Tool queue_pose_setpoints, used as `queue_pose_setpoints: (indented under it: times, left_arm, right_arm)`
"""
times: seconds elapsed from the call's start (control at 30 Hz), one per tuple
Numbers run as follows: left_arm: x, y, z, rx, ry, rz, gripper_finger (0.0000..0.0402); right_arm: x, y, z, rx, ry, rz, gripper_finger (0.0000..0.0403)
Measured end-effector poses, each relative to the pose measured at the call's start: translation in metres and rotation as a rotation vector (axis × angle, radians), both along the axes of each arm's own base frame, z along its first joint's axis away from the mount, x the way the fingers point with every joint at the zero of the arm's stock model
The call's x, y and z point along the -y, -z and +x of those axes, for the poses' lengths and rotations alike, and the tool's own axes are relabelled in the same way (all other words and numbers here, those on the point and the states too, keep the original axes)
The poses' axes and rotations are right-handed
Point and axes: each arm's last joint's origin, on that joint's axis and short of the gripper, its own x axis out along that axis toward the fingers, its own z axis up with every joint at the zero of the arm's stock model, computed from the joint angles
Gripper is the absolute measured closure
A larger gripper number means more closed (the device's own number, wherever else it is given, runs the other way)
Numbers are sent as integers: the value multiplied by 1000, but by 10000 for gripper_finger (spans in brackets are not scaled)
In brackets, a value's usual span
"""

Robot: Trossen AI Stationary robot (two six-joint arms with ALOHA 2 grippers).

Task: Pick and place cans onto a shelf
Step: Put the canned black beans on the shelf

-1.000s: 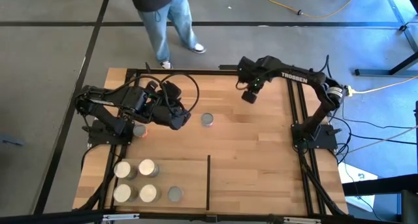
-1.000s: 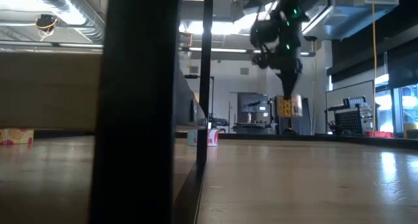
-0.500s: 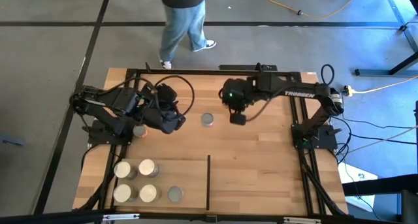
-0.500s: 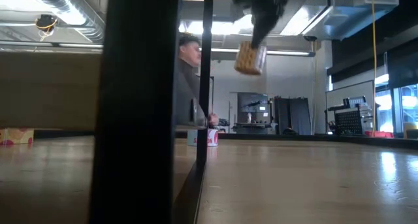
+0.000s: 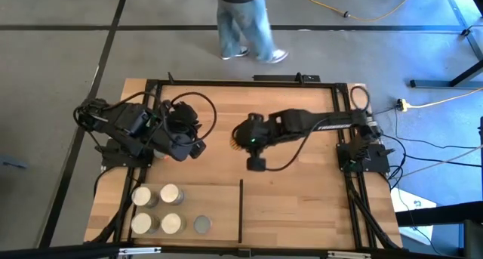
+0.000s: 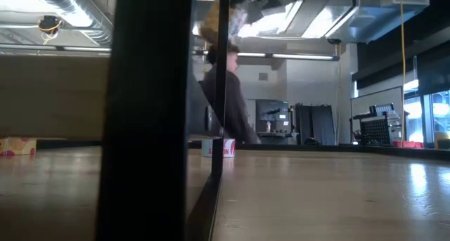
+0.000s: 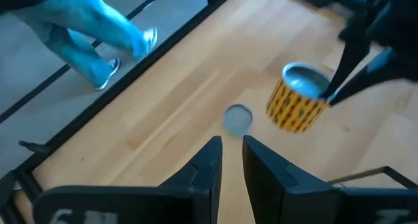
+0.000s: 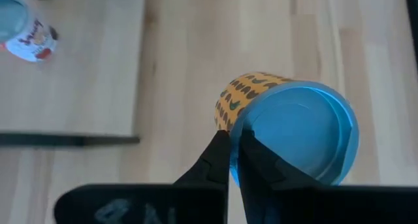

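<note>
Yellow can (image 8: 251,93) is clamped by its rim in right pincer (image 8: 232,152), held above worktop (image 5: 302,191) centre. High view: five cans (image 5: 158,208) seen on shelf (image 5: 219,214), near-left. Left wrist view: left pincer (image 7: 230,152) fingers nearly together, empty, above worktop's left; grey can (image 7: 237,117) stands beyond.

Right hand (image 5: 240,137) has swung its can (image 7: 297,97) leftward — over the table's middle.

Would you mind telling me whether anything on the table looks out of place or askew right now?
One thing: the yellow-patterned can in the right gripper hangs tilted, pinched by its rim rather than around its body. The cans on the shelf stand upright.
</note>
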Motion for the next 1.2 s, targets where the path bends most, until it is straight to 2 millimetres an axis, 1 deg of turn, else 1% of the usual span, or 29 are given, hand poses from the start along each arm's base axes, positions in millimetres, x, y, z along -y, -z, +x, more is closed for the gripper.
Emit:
queue_pose_setpoints:
  times: [0.13,0.27,0.43,0.57,0.7,0.9,1.03,1.2]
  left_arm:
    - [6,0,-2,10,10,-12,347]
    - [12,0,-4,16,31,-19,347]
    - [18,0,-6,16,58,-19,347]
    - [19,0,-7,26,50,-28,347]
    - [19,0,-7,29,45,-26,347]
    - [19,0,-7,32,42,-28,347]
    - [19,0,-7,31,42,-28,347]
    - [19,0,-7,31,41,-28,347]
  right_arm:
    - [-14,7,22,1,-64,10,387]
    - [-20,17,38,-5,-107,31,387]
    - [-23,37,53,-49,-140,40,387]
    - [-26,61,63,-107,-159,60,387]
    - [-28,82,71,-154,-196,48,387]
    - [-29,103,80,-185,-228,54,387]
    - [-31,109,83,-187,-259,90,387]
    - [-32,110,85,-178,-264,87,387]
